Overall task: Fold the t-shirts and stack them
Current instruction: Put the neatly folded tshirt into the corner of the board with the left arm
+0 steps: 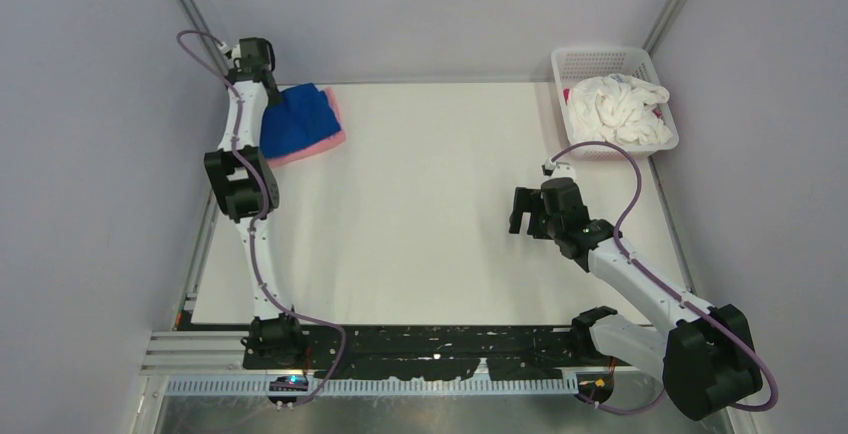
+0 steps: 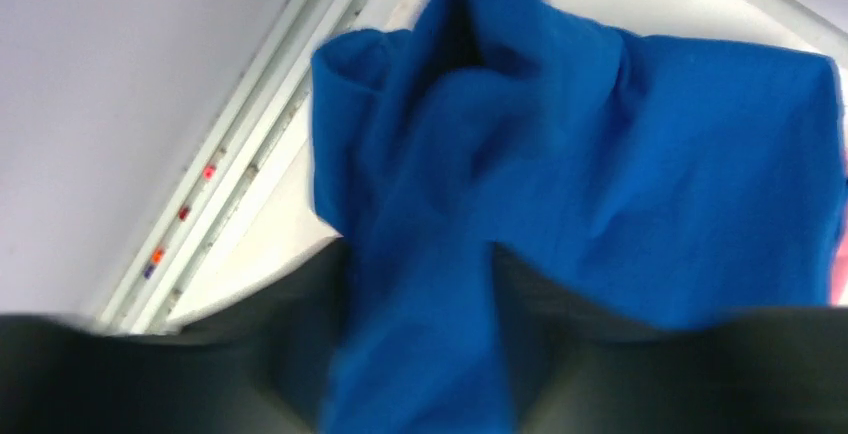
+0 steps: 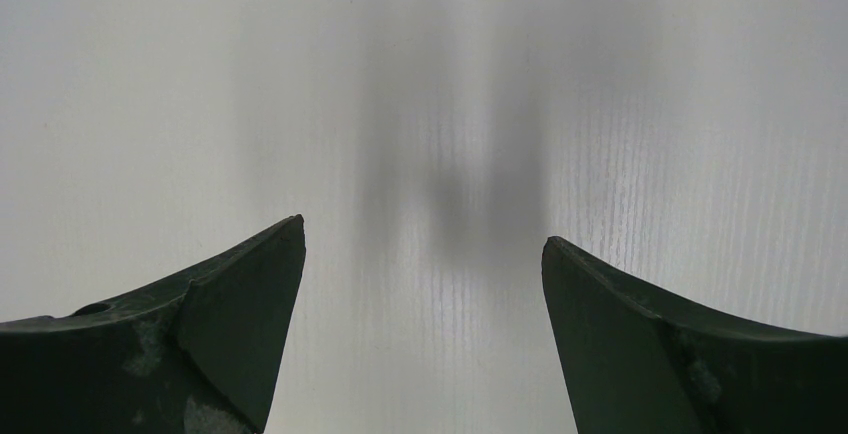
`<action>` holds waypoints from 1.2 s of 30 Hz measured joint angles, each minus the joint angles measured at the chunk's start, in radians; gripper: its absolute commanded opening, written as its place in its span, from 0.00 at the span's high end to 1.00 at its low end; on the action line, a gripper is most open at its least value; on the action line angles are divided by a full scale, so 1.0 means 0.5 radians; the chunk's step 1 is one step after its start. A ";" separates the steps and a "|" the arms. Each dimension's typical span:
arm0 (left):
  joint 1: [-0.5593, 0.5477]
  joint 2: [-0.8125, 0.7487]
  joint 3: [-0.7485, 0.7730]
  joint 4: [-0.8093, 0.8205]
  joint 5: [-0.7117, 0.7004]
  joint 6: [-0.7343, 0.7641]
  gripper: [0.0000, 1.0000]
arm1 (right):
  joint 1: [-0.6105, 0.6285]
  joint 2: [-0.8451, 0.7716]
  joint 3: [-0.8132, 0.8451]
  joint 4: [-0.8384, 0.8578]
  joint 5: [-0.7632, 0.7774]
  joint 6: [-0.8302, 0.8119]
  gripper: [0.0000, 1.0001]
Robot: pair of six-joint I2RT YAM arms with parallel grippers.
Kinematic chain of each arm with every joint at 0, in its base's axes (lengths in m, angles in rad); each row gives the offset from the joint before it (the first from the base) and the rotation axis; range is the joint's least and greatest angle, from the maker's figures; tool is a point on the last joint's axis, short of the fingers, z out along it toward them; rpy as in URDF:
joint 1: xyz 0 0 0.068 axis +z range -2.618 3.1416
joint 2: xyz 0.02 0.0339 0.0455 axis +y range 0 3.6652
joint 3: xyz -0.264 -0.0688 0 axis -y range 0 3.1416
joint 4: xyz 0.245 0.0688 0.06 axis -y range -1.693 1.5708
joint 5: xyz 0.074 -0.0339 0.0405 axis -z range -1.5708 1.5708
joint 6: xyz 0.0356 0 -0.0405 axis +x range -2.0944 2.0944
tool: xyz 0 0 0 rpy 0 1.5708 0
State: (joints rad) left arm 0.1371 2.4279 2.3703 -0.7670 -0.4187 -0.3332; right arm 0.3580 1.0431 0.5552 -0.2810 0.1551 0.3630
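Observation:
The royal blue t-shirt (image 1: 293,119) lies folded on the light pink t-shirt (image 1: 331,134) at the table's far left corner. Its print is hidden. My left gripper (image 1: 268,86) reaches over the blue shirt's far left edge. In the left wrist view a bunched fold of the blue t-shirt (image 2: 560,154) runs up between the dark fingers of my left gripper (image 2: 418,279), which is opening. A sliver of pink (image 2: 842,274) shows at the right edge. My right gripper (image 1: 526,212) is open and empty over bare table, its jaws wide apart in the right wrist view (image 3: 422,244).
A white mesh basket (image 1: 612,55) stands at the far right corner with white bunched cloth (image 1: 618,109) in it. Grey walls and a metal rail (image 2: 230,154) border the table close to the left gripper.

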 measured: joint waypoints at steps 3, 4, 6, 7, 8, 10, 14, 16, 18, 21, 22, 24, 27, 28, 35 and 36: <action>0.022 0.005 0.000 -0.032 0.021 -0.034 0.01 | -0.001 0.000 0.000 0.000 0.002 -0.002 0.05; 0.028 0.005 0.002 -0.033 0.024 -0.047 0.00 | -0.001 0.000 0.000 0.000 0.002 -0.003 0.05; 0.032 0.005 0.002 -0.034 0.038 -0.064 0.00 | -0.001 0.000 0.000 0.000 0.002 -0.005 0.05; 0.034 0.005 0.002 -0.037 0.044 -0.070 0.00 | 0.000 0.000 0.000 0.000 0.002 -0.005 0.05; 0.035 0.005 0.002 -0.043 0.050 -0.076 0.00 | 0.000 0.000 0.000 0.000 0.002 -0.005 0.05; 0.035 0.000 0.002 -0.052 0.068 -0.103 0.00 | -0.001 0.000 0.000 0.000 0.002 -0.005 0.05; 0.031 -0.044 -0.026 -0.064 0.212 -0.154 0.00 | -0.001 0.000 0.000 0.000 0.002 -0.005 0.05; 0.027 -0.121 -0.114 -0.037 0.381 -0.194 0.00 | -0.001 0.000 0.000 0.000 0.002 -0.005 0.05; 0.018 -0.197 -0.184 -0.006 0.600 -0.259 0.00 | -0.001 0.000 0.000 0.000 0.002 -0.005 0.04; -0.014 -0.224 -0.190 0.060 0.857 -0.363 0.00 | 0.000 0.000 0.000 0.000 0.002 -0.005 0.05; -0.027 -0.224 -0.190 0.075 0.919 -0.388 0.00 | -0.001 0.000 0.000 -0.001 0.002 -0.005 0.05; -0.073 -0.220 -0.191 0.086 1.062 -0.472 0.00 | 0.000 0.000 0.000 0.000 0.002 -0.005 0.05; -0.137 -0.214 -0.233 0.149 1.209 -0.576 0.00 | -0.001 0.000 0.000 -0.001 0.002 -0.005 0.05; -0.153 -0.208 -0.250 0.166 1.249 -0.596 0.00 | 0.000 0.000 0.000 -0.001 0.002 -0.005 0.05; -0.290 -0.028 -0.291 0.230 1.412 -0.720 0.00 | 0.000 0.000 0.000 -0.001 0.002 -0.005 0.05; -0.304 0.005 -0.291 0.224 1.415 -0.734 0.00 | -0.001 0.000 0.000 -0.001 0.002 -0.005 0.05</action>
State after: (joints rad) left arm -0.0151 2.4306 2.2250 -0.6552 0.2890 -0.7002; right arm 0.3576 1.0431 0.5552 -0.2813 0.1562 0.3607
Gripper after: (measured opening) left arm 0.995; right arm 0.954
